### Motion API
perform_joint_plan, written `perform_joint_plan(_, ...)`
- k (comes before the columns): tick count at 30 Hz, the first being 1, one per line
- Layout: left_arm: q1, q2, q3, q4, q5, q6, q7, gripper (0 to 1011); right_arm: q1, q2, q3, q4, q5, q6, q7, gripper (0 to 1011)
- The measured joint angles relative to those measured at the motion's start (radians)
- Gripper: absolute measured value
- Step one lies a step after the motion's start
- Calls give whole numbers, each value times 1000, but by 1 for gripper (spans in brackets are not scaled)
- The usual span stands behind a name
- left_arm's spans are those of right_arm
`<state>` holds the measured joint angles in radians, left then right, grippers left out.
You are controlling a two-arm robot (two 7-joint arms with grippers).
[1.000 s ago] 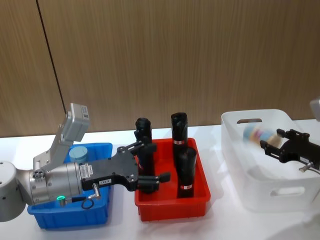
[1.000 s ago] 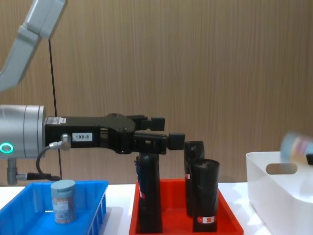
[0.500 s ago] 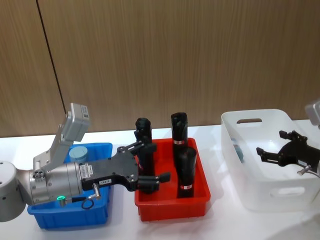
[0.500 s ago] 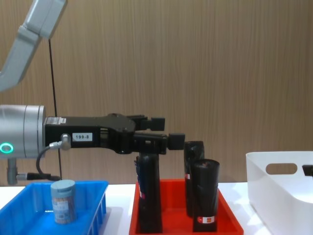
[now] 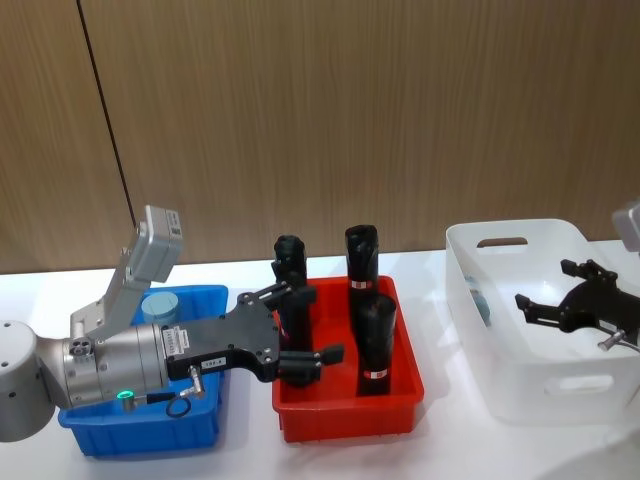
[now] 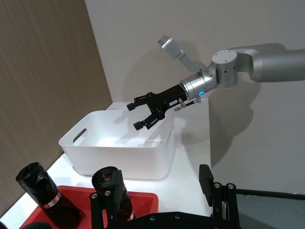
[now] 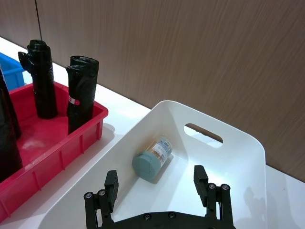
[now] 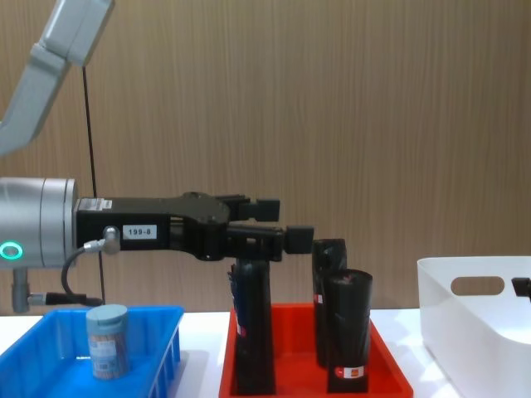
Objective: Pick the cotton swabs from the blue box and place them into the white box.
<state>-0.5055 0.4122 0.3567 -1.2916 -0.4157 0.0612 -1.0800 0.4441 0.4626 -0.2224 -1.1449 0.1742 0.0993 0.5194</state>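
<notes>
My right gripper [image 5: 542, 283] is wide open and empty over the smooth white box [image 7: 248, 138]. One clear round swab jar [image 7: 153, 159] lies sideways by its left wall. Left gripper [image 5: 322, 323] open, empty, over the red tray [image 5: 345, 420]; second jar [image 8: 108, 342] upright at the blue box [image 5: 140, 440] far edge.

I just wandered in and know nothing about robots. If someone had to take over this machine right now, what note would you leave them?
The right tool is open and empty, hovering over the white box.
The left tool is open and empty, held above the red tray, next to the blue box.
Done: one cotton swab jar lies on its side in the white box.
Left: the second cotton swab jar stands upright in the blue box and has to go into the white box.
</notes>
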Motion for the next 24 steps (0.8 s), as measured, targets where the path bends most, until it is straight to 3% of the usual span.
perform_joint_plan(11,4,0,2,-5,4,0,19,1004,-16,-4,0,-25,1,-3,-16,1002)
perform_joint_plan(24,42,-4,16,-53,34,-7,171,1004,-129,-35,-1,-177,31,-19,-128,1001)
